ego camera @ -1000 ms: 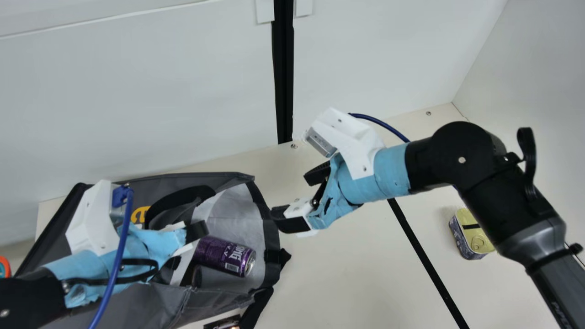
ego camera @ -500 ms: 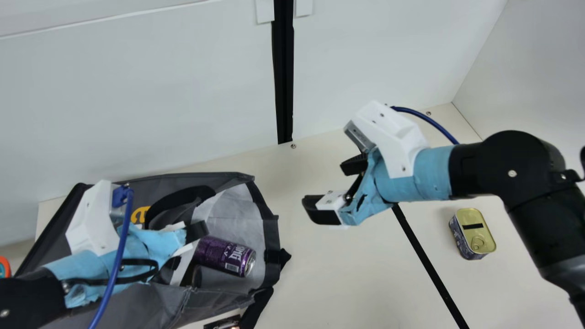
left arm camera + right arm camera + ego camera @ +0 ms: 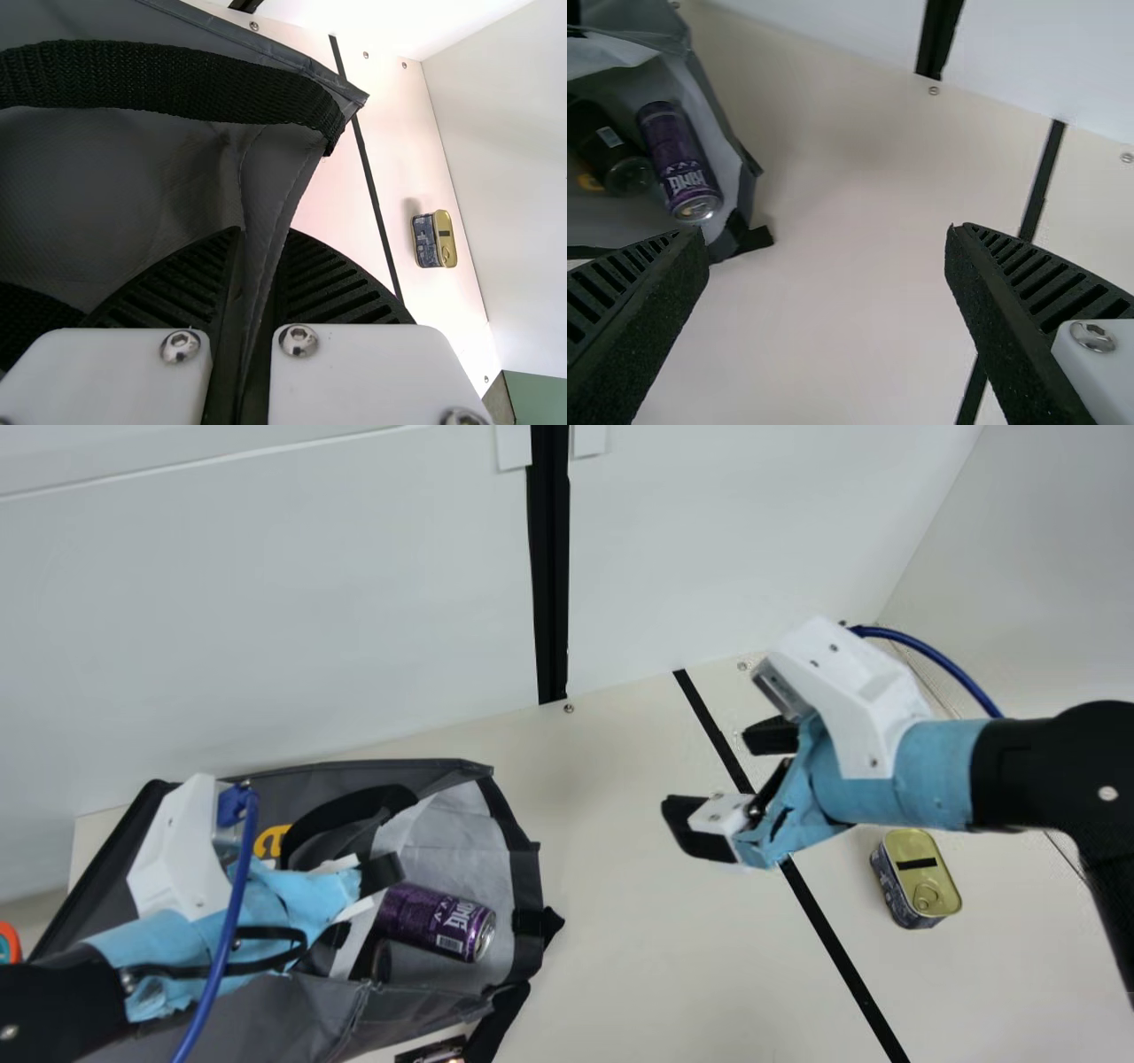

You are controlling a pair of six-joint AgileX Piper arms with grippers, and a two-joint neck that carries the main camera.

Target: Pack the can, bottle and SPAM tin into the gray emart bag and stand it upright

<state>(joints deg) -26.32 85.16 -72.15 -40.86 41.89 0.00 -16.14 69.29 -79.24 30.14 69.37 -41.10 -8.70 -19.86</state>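
Sitting rightward, apart from right end effector (image 3: 707, 771): SPAM tin (image 3: 916, 879).

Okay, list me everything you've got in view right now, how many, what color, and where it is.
bag: one, gray with black straps, lying on the table at the main view's left
can: one, purple, inside the bag
bottle: one, dark, in the bag beside the can
tin: one, gold lid, dark sides, on the table's right part
flat item: one, mostly dark, main view's bottom edge
round-edged item: one, orange and teal, left edge
strip: one, black, across the table
table: one, cream, underneath
walls: white, behind and right
post: one, black, back wall
left gripper: one, black-fingered, at the bag's edge
right gripper: one, black-fingered, above the table
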